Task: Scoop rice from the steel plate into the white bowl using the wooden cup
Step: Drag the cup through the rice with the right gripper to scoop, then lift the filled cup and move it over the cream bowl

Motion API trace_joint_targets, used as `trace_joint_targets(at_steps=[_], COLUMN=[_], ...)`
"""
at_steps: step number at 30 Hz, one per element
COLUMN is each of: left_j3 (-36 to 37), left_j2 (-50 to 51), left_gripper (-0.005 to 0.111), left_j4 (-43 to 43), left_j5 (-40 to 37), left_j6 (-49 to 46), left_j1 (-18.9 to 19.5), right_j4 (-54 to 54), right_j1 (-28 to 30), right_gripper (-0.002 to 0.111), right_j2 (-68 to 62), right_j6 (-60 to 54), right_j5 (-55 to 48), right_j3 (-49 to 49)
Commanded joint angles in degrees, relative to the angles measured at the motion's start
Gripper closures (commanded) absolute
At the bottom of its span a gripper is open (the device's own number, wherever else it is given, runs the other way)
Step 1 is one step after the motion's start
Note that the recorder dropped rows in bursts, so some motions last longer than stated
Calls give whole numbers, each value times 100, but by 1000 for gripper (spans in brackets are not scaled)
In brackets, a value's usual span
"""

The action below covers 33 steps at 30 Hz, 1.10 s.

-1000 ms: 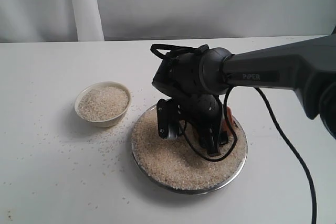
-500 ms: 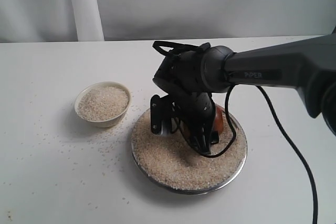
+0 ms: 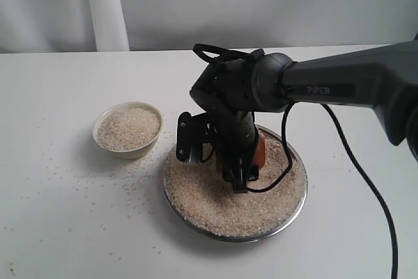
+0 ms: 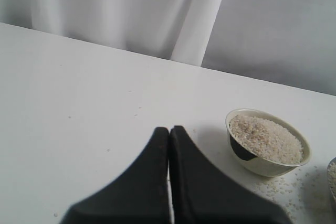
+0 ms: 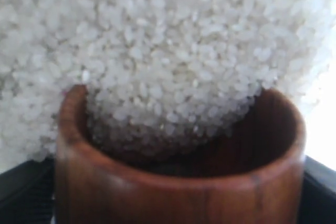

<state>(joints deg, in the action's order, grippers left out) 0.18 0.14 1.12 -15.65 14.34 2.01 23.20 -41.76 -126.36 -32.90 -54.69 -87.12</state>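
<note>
Right gripper (image 3: 245,164) clamped on wooden cup (image 3: 259,151), tipped into rice (image 3: 222,204).
Cup mouth partly filled with grains; steel plate (image 3: 295,210) heaped with rice; white bowl (image 3: 130,151) beside it, nearly full.

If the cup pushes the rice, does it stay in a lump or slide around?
Probably it flows: the rice is loose grains, spilling into the cup. Some may skip away, since stray grains dot the table near the bowl. The plate rim is low, so a hard push could send rice over it.
</note>
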Motion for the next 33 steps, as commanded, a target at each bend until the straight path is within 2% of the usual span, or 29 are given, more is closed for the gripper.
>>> trace_joint_targets(at_steps=[1, 7, 12, 17, 25, 29, 33], left_j3=[-18, -18, -18, -18, -18, -18, -18], left_j2=[-14, -14, -14, -14, -14, -14, -14], left_gripper=[107, 107, 107, 107, 107, 107, 107], left_j4=[-9, -9, -9, -9, -9, -9, -9], left_j5=[36, 36, 36, 36, 36, 36, 36], left_j6=[22, 22, 22, 22, 22, 22, 22], left_j1=[-27, -27, -27, -27, -27, -27, -27], right_j4=[-566, -623, -871, -1510, -1840, -2159, -2380], right_j1=[32, 133, 189, 508, 795, 862, 862], right_gripper=[108, 108, 108, 108, 108, 108, 108], right_j2=[-187, -147, 189, 599, 932, 1276, 1782], right_j6=[81, 173, 189, 174, 186, 186, 186], right_j5=[318, 556, 1670, 2756, 3840, 5032, 5305], right_j3=[69, 417, 1159, 1825, 2673, 3202, 3202])
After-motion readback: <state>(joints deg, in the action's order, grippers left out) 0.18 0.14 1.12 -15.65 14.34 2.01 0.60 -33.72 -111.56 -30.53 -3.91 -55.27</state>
